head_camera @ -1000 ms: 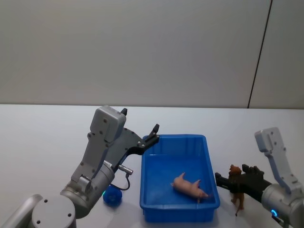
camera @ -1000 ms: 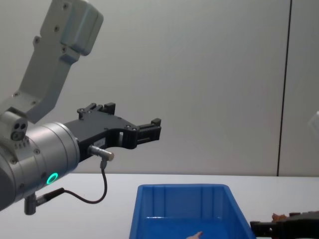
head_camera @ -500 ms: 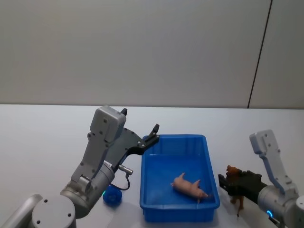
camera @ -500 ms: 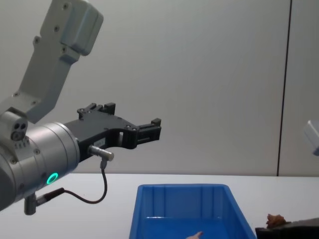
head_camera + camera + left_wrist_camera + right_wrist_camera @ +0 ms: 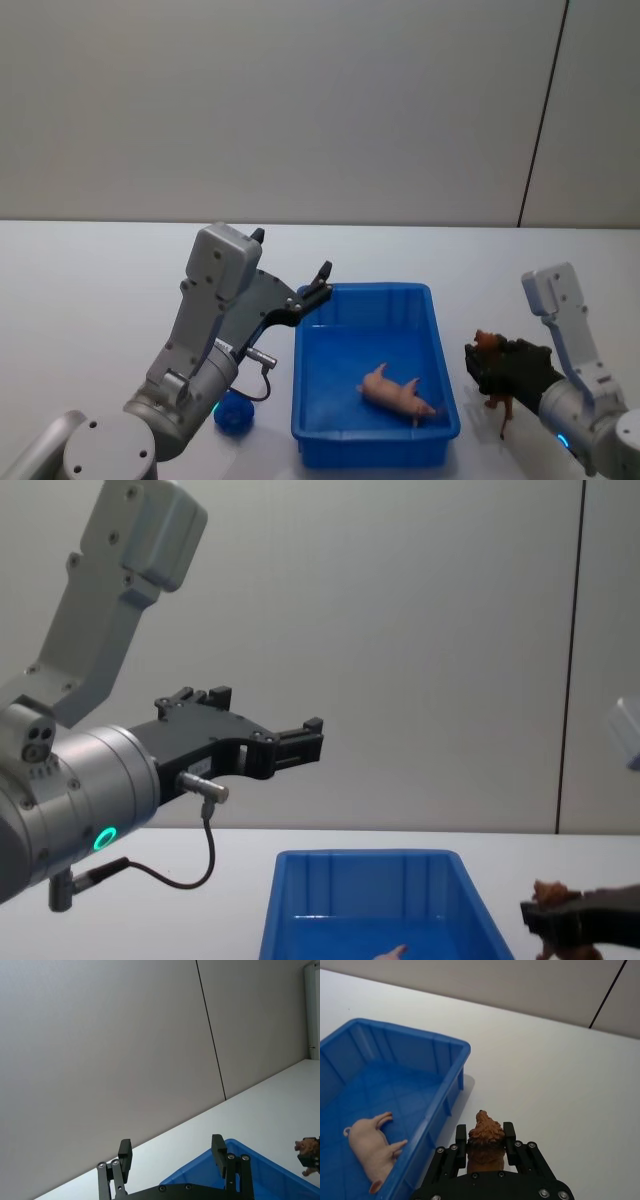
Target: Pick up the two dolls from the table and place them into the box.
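Note:
The blue box (image 5: 366, 293) stands on the white table (image 5: 90, 290) in front of me. The pale pink doll (image 5: 399, 392) lies on its side on the box floor, also seen from the right wrist (image 5: 372, 1152). My right gripper (image 5: 484, 364) is shut on the shaggy reddish-brown doll (image 5: 492, 352), holding it just right of the box's right rim. In the right wrist view this doll (image 5: 483, 1141) sits between the two fingers (image 5: 460, 1136). My left gripper (image 5: 318, 284) hangs open above the box's far left corner, with nothing in it (image 5: 171, 1150).
A small blue ball-like object (image 5: 232, 413) lies on the table left of the box, under my left arm. Bare white tabletop (image 5: 560, 1090) stretches to the right of the box and behind it. A plain grey wall (image 5: 420, 630) stands at the back.
My right gripper has risen with the reddish-brown doll in it and edged slightly toward the box. The left arm and the pink doll have not moved.

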Controlling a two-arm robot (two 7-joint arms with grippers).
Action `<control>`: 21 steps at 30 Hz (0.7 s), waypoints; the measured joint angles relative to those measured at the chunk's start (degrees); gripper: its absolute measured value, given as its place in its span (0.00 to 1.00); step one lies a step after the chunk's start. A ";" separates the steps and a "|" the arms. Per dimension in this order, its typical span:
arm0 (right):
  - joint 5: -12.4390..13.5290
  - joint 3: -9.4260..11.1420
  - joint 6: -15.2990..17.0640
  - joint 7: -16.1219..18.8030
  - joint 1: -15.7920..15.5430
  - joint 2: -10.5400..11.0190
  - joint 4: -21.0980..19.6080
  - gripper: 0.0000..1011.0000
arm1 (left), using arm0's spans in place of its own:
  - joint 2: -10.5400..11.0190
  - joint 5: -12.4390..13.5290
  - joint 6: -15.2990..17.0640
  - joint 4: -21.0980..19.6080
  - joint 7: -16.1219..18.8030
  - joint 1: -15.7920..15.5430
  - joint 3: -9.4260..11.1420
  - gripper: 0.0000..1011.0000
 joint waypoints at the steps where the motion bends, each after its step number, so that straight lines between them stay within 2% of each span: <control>1: -0.16 -0.01 -0.32 -0.06 -0.04 0.01 -0.13 0.41 | 0.00 0.00 0.00 0.00 0.00 0.00 0.00 0.99; 10: -1.77 -0.30 -4.09 0.04 -0.46 0.11 -3.89 0.41 | 0.00 0.00 0.00 0.00 0.00 0.00 0.00 0.99; 21: -1.96 -1.54 -5.59 4.22 0.03 -0.98 -8.39 0.41 | 0.00 0.00 0.00 0.00 0.00 0.00 0.00 0.99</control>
